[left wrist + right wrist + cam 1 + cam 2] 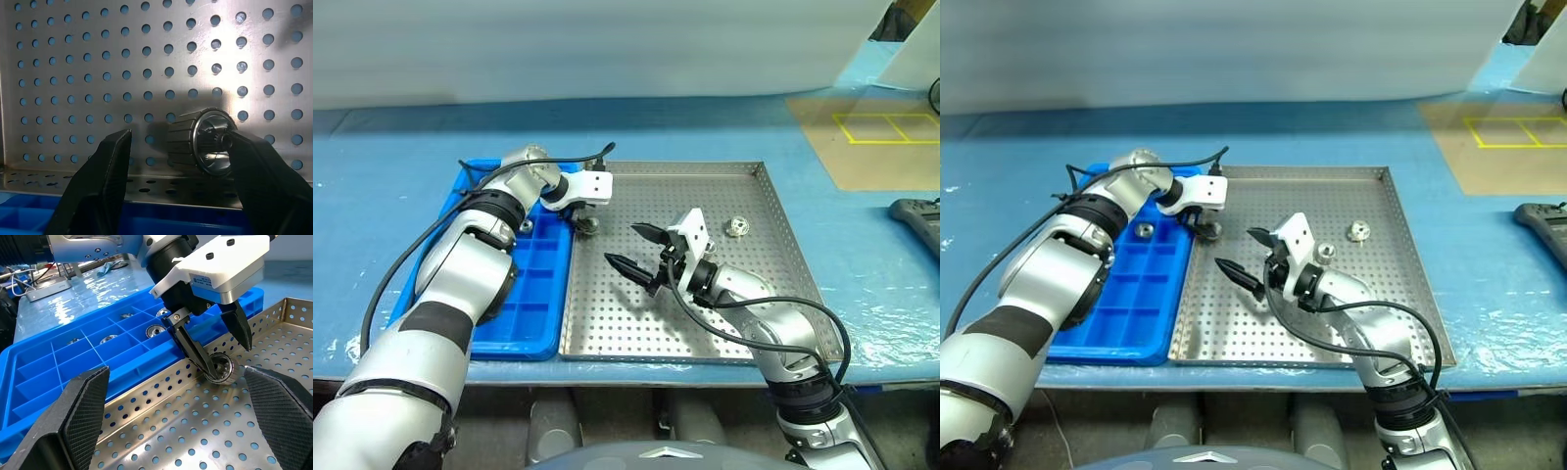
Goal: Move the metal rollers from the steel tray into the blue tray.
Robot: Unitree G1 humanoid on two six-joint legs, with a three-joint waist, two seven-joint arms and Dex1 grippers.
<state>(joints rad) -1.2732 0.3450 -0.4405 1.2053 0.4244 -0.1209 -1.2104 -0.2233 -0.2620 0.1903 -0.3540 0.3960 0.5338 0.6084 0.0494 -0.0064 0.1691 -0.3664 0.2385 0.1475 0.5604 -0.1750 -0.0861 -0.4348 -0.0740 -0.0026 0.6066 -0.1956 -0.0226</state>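
I'm bringing my left gripper (584, 221) down over a metal roller (221, 367) by the left rim of the steel tray (773, 211), jaws apart, one finger (257, 166) touching it, not clamped yet. My right gripper (628, 248) is waiting wide open mid-tray, clear of the blue tray (533, 284) where this one's going, two more rollers (1358, 232) lying off to the right

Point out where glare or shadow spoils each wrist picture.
Left wrist view: bright glare on the steel tray floor above the roller, whose shadow falls beside it. Right wrist view: own fingers blurred up close; glare on the blue table.
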